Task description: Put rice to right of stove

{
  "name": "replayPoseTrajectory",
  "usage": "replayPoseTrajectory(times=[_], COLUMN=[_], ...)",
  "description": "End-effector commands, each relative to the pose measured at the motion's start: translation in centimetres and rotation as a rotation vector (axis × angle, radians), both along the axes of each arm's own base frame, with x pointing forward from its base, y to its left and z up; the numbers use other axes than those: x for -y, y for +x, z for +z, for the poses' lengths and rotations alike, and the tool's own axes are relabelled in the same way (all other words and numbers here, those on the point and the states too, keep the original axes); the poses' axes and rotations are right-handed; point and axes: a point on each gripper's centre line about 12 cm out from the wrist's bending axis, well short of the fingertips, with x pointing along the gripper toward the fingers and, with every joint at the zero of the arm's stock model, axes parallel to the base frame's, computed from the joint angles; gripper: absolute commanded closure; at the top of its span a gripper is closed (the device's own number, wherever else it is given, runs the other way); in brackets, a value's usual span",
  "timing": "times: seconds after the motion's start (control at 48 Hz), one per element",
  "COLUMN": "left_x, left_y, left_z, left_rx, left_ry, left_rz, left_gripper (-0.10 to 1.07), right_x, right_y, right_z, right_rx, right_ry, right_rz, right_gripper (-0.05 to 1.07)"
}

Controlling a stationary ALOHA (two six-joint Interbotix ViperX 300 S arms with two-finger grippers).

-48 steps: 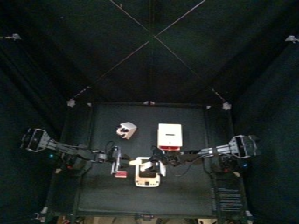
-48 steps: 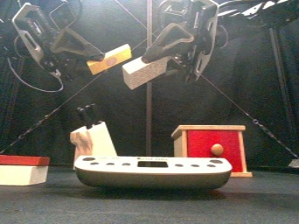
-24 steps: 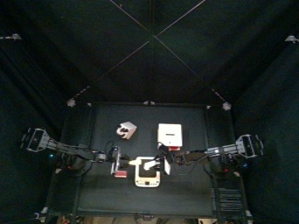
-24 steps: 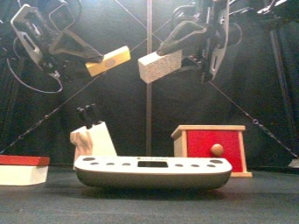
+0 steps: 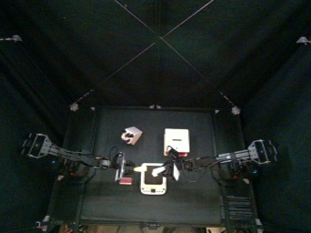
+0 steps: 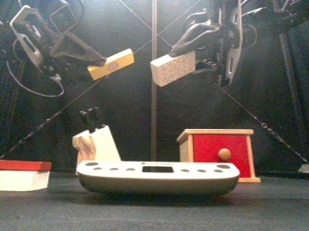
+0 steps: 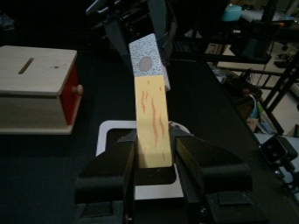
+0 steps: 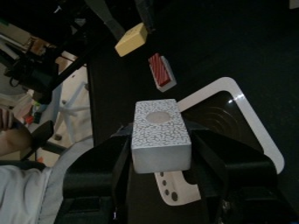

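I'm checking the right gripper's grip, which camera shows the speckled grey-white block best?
The right wrist view: the speckled grey-white block sits at its centre, clamped between the right gripper's jaws. Front view shows it aloft from the side; top view barely; left wrist only distantly.

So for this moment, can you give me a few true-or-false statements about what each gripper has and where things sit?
1. The right gripper holds the rice, a whitish speckled block, in the air. True.
2. The left gripper is empty. False: its jaws are clamped on a tan block, also held high.
3. The stove lies flat on the table, nearer the front edge than the wooden box with a red front. True.
4. The rice already lies on the table to the right of the stove. False: it hangs well above the table, and nothing rests there yet.
5. The knife block has tipped onto its side. False: it stands upright behind the stove.
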Motion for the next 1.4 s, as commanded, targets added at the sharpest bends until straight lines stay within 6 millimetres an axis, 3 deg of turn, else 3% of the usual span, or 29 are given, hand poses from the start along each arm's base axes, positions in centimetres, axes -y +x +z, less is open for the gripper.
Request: replayPoseTrajectory(times=[0.0, 0.229, 0.583, 0.917, 1.229, 1.375], left_x=[0.0, -0.1, -0.1, -0.2, -0.2, -0.2], left_y=[0.2, 0.1, 0.0, -0.1, -0.1, 0.0], left_z=[0.6, 0.4, 0.3, 0.2, 0.2, 0.2], left_rx=[0.026, 0.02, 0.017, 0.012, 0.012, 0.014], left_ry=[-0.001, 0.0, 0.0, -0.001, -0.001, -0.001], left_rz=[0.002, 0.004, 0.005, 0.007, 0.007, 0.007], left_gripper=[0.66, 0.66, 0.66, 0.66, 0.66, 0.66], right_x=[0.8, 1.7, 2.3, -1.3, -4.8, -6.5], right_y=[-0.5, -1.7, -3.1, -6.3, -9.0, -9.3], right_z=[2.6, 4.7, 4.7, 4.3, 1.4, -0.2], right_rx=[0.023, -0.084, -0.233, -0.23, -0.184, -0.208], right_ry=[0.02, 0.044, 0.041, -0.058, -0.08, -0.125], right_rz=[-0.048, -0.142, -0.29, -0.443, -0.581, -0.65], right_gripper=[0.71, 0.71, 0.71, 0.71, 0.71, 0.71])
